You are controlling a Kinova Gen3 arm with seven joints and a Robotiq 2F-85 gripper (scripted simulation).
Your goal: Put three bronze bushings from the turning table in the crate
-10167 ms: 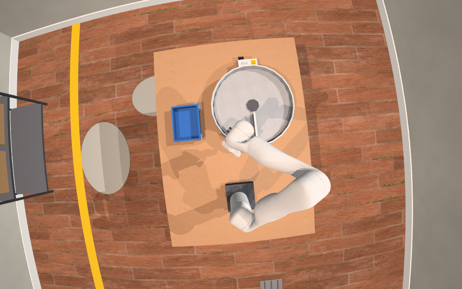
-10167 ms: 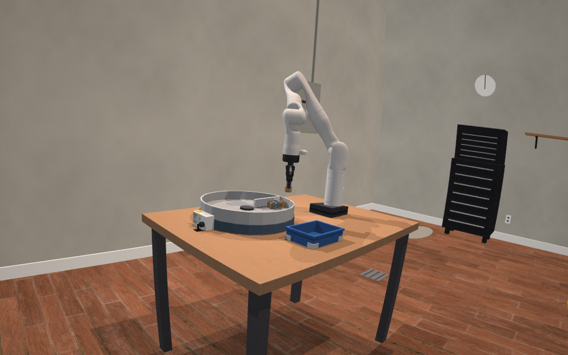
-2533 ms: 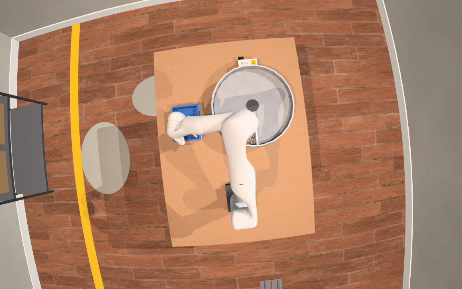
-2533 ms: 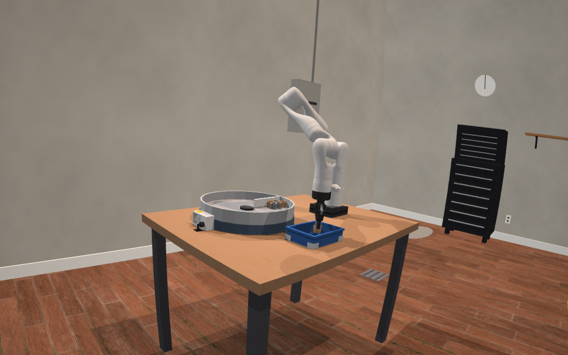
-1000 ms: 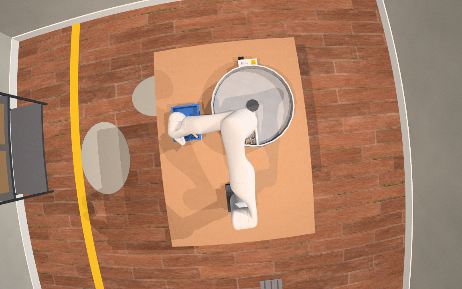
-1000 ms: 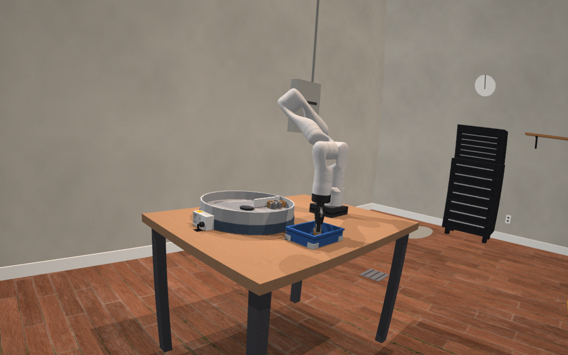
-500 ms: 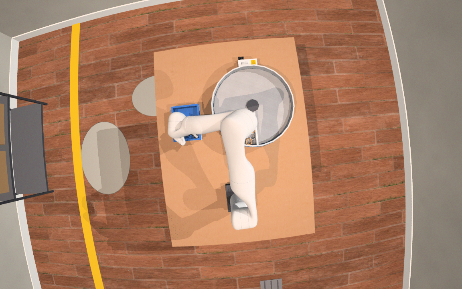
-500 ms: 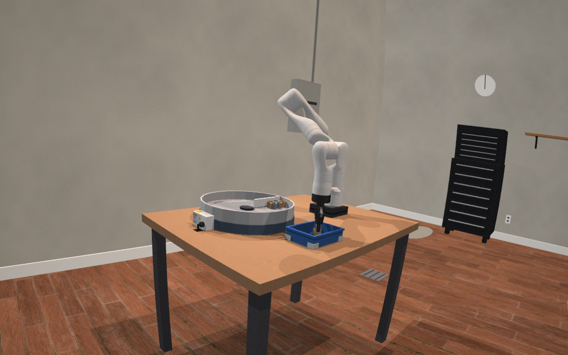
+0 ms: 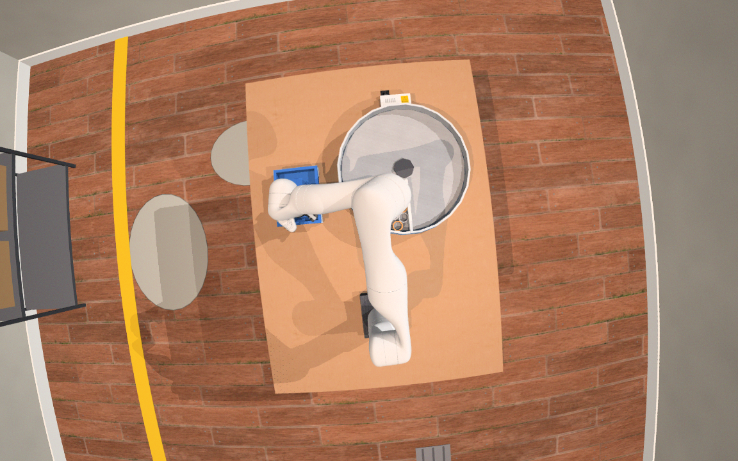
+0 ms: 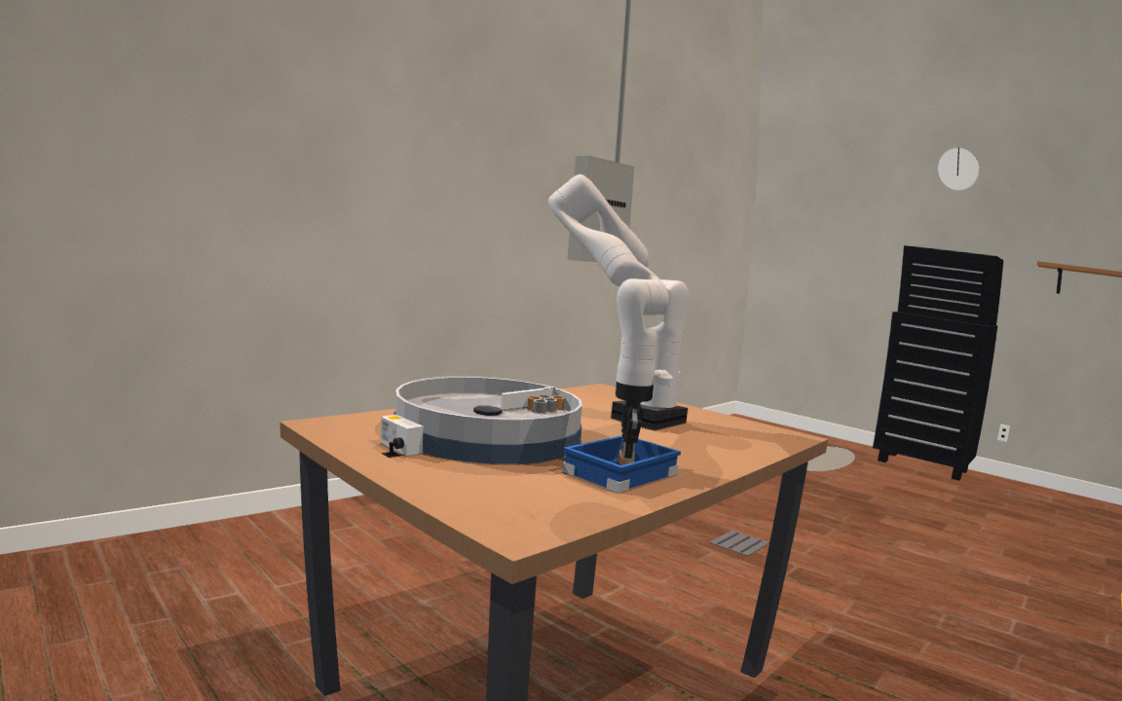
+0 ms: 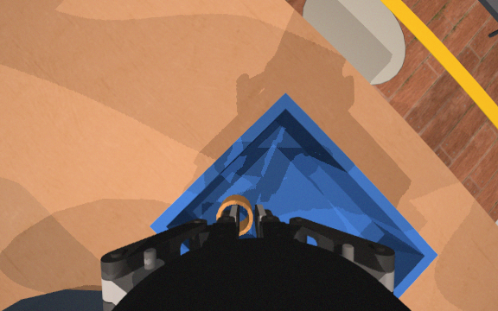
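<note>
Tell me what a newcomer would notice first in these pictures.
The white arm bends down from its base on the wooden table, its gripper lowered into the blue crate, fingers parting around a bronze bushing. Beside the crate stands the big grey turning table, with a few more bushings clustered near its rim.

Bronze bushing [image 11: 242,213] sitting in blue crate [image 11: 353,181]
Upright, bore facing up, resting w/ wall betw. parted fingers; other bushings [image 9: 401,221] sitting on turning table [image 9: 446,143] nr rim.
</note>
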